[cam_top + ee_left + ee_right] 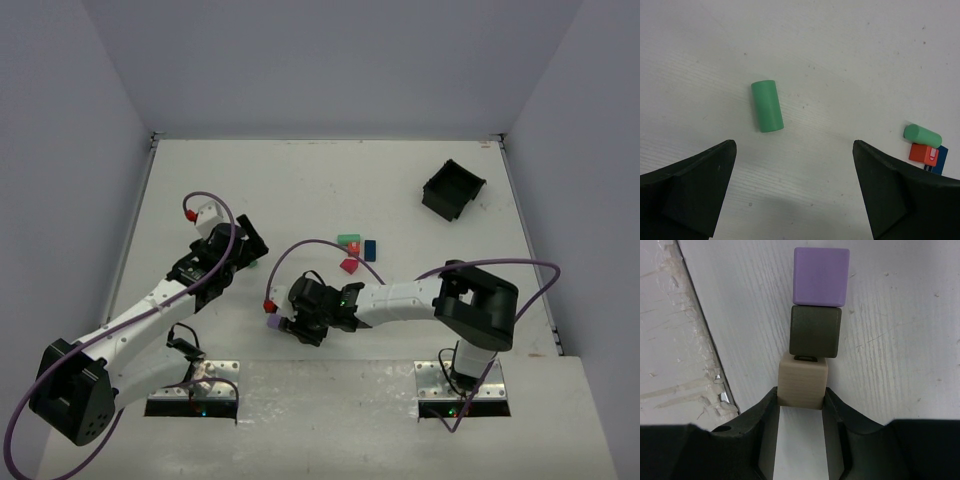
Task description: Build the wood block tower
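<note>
My right gripper (801, 396) is opening around a plain tan block (802, 379), one finger against each of its sides. A dark olive block (815, 331) touches its far face, and a purple block (821, 276) sits beyond that, all three in one line. From above, the purple block (272, 322) shows at the left tip of the right gripper (290, 325). My left gripper (794, 150) hangs open over bare table, a green cylinder (767, 106) lying just ahead of it. Another green cylinder (922, 135), a red block (923, 154) and a blue block (940, 161) lie together at the right.
A square black bin (452, 189) stands at the back right. The green (348, 242), blue (370, 249) and red (349, 265) pieces lie mid-table between the arms. The arms' mounting plates (195, 385) sit along the near edge, close to the right gripper.
</note>
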{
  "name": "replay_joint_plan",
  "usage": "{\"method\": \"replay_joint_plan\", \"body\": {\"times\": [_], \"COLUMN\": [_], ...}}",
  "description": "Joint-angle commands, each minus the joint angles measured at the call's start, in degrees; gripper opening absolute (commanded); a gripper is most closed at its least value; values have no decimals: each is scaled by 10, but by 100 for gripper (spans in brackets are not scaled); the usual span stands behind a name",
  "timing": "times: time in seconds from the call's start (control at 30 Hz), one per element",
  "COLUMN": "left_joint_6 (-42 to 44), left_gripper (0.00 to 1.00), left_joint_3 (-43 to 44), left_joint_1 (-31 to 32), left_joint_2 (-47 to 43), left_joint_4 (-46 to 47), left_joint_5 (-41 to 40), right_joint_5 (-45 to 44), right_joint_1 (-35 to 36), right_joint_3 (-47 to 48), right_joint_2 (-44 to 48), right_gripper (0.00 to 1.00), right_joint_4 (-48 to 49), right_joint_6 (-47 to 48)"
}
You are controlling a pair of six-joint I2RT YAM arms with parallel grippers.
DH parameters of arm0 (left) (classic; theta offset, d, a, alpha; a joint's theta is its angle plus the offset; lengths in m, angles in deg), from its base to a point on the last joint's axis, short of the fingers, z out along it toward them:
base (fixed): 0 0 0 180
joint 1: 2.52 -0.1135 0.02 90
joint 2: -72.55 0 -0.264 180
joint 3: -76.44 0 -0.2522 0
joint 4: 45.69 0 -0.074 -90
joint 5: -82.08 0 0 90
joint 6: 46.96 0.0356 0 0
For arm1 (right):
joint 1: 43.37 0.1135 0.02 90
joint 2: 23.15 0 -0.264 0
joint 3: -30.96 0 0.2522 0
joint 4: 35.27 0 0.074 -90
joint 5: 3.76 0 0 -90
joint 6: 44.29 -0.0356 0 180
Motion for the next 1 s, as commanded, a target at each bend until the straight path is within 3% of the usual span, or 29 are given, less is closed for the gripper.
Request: {"method": "replay_joint_plan", "body": {"times": [0.0, 0.97], "left_joint_6": [2, 2], "left_gripper": [100, 100], "left_joint_3": [-1, -1], "left_joint_1": [5, 5], "left_joint_2": [-8, -16], "left_joint_4": [19, 18], "left_joint_5": [-3, 2], "right_joint_5": [-4, -37], "right_joint_1": [3, 3], "right_joint_3": [27, 40], "right_joint_2": [-9, -25], "right_gripper": [37, 53], "right_joint_4": [14, -3], "right_joint_6": [-6, -12]}}
